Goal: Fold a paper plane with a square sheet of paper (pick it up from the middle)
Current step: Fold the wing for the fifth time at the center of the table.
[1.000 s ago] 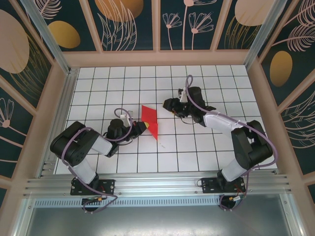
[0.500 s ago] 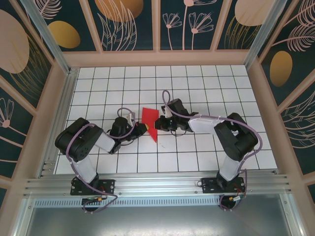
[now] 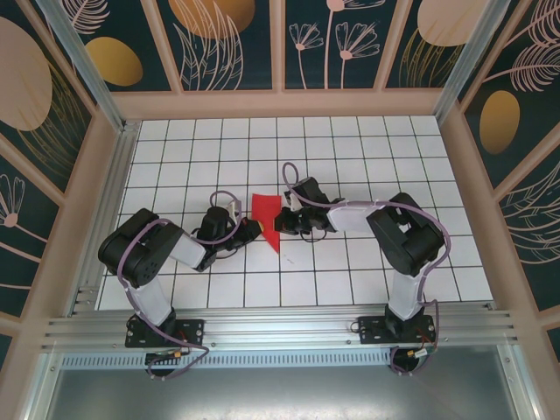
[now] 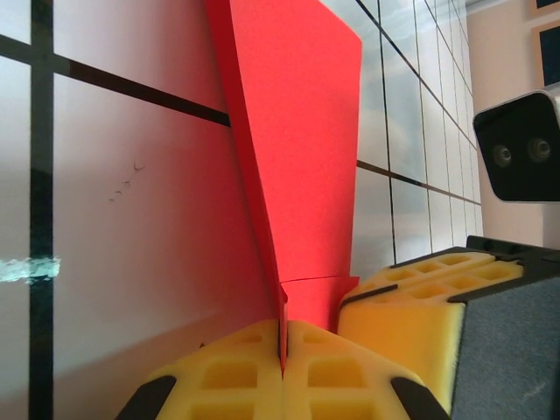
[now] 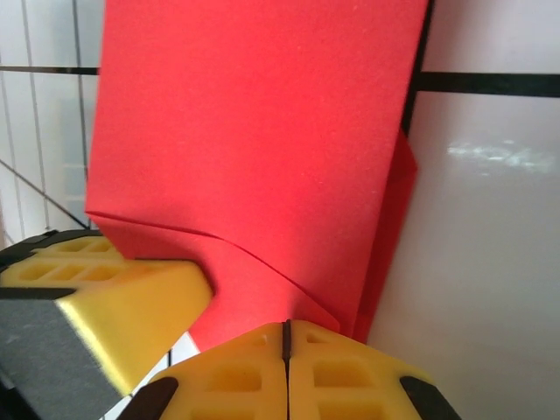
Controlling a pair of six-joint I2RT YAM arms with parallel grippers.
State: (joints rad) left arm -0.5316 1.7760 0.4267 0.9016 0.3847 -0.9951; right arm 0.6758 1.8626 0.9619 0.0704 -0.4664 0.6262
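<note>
1. Creased red paper sheet [image 3: 266, 217] is noted at mid-table on the white gridded tabletop [image 3: 367, 149], flanked by both grippers.
2. Left gripper [image 3: 253, 229]: yellow foam pads [image 4: 219, 381] are clenched on the sheet's edge.
3. Right gripper [image 3: 282, 222]: pads are pressed together, with the sheet just beyond their tips.

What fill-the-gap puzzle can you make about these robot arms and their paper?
The paper is coloured ____. The left gripper is ____ on it. The right gripper does not pinch it, so the number of grippers holding it is ____. Their fingers are coloured ____.
Missing words: red, shut, one, yellow.
</note>
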